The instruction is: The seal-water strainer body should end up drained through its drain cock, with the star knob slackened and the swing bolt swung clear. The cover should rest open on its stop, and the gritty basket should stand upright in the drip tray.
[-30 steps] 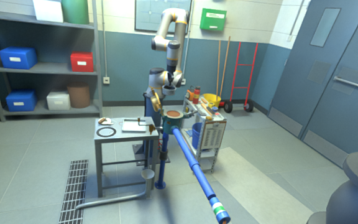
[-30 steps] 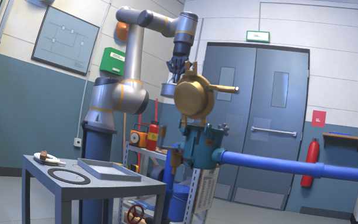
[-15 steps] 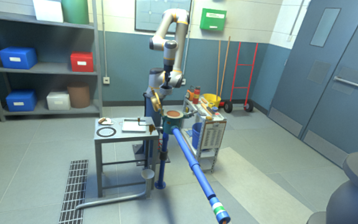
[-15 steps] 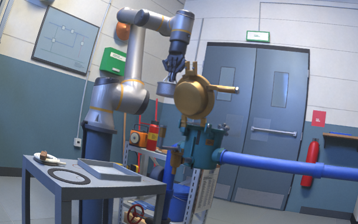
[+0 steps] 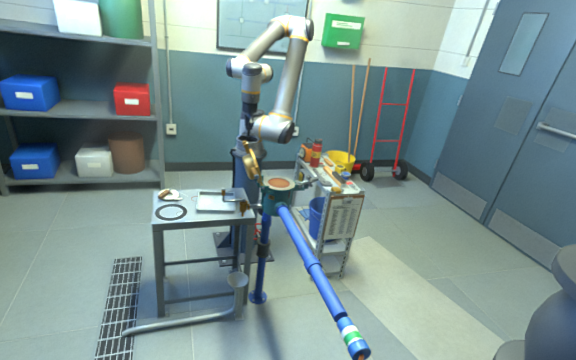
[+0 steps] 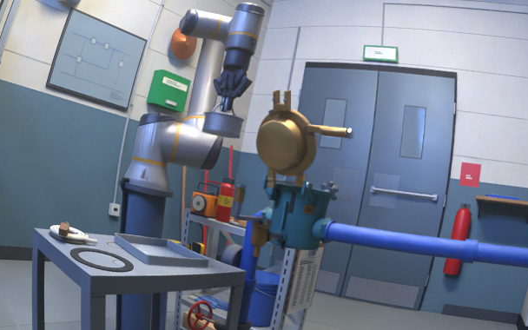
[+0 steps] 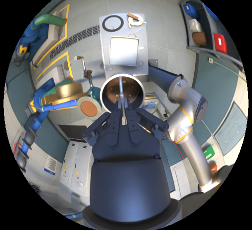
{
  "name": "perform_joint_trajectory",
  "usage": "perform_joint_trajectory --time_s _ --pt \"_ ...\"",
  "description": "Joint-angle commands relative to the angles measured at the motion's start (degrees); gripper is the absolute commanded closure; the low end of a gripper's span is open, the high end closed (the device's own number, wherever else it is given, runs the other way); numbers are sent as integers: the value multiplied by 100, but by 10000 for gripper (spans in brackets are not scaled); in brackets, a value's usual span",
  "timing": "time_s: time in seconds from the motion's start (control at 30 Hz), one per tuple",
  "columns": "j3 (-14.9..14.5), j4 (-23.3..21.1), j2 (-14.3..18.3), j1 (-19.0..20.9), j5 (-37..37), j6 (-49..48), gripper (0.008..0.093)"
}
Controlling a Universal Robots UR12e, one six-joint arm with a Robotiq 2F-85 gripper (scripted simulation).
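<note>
The mesh strainer basket [image 6: 222,123] [image 7: 122,92] hangs upright by its thin wire bail, high in the air to the left of the strainer, with brown grit inside it. The teal strainer body [image 6: 299,214] [image 5: 277,197] stands on its blue pipe, its mouth open, and the brass cover [image 6: 286,141] [image 5: 250,161] is swung up on its hinge. The grey drip tray [image 6: 159,249] [image 5: 216,201] [image 7: 124,51] lies empty on the metal table, below and left of the basket. My gripper [image 6: 229,100] [image 7: 122,113] is closed on the basket's bail.
The metal table [image 5: 203,212] also carries a black gasket ring [image 6: 101,259] and a white coil. A parts cart [image 5: 330,200] stands behind the strainer, and the long blue pipe [image 6: 437,247] runs off to the right. A shelving rack [image 5: 65,95] fills the left wall.
</note>
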Motion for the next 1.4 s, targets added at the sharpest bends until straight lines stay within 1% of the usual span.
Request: perform_joint_trajectory --time_s 0.0,0.33,0.6,0.87,1.37 --pt "-18 -9 7 -91 0 -88 934" --pt "-108 -73 161 -976 0 -976 934" --pt "-196 -129 305 -1408 1 -1411 934" --pt "-240 -155 373 -1574 1 -1578 934" --pt "-238 -168 384 -1594 1 -1597 934"
